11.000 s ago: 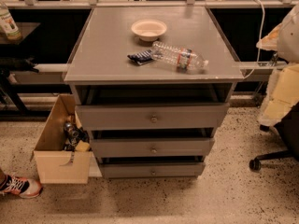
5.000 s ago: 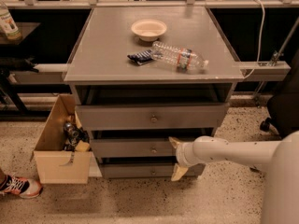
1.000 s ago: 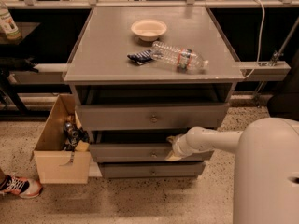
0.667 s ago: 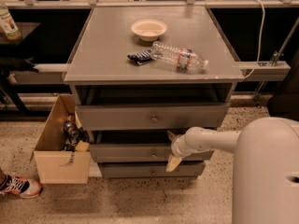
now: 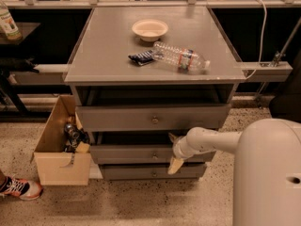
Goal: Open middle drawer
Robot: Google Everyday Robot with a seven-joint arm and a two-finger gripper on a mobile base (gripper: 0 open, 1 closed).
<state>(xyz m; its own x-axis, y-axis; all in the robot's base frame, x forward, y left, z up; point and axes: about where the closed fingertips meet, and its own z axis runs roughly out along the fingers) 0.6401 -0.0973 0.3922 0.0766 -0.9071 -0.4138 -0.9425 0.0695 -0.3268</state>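
The middle drawer [image 5: 124, 154] is the grey front with a small round knob [image 5: 155, 156], between a taller top drawer [image 5: 117, 118] and a bottom drawer [image 5: 136, 172]. It stands slightly out from the cabinet. My gripper [image 5: 174, 151] reaches in from the right on a white arm and sits against the drawer's front, just right of the knob. It is open: one finger [image 5: 172, 137] is at the front's upper edge, the other [image 5: 175, 165] hangs below its lower edge.
On the cabinet top [image 5: 103, 55] lie a bowl [image 5: 149, 29], a plastic bottle [image 5: 181, 58] and a dark packet [image 5: 141, 58]. An open cardboard box [image 5: 59, 166] of items stands at the left, with a shoe [image 5: 16, 187] beside it. My white body fills the lower right.
My arm came in from the right to the middle drawer's front. Over the last second the gripper has stayed open at the front.
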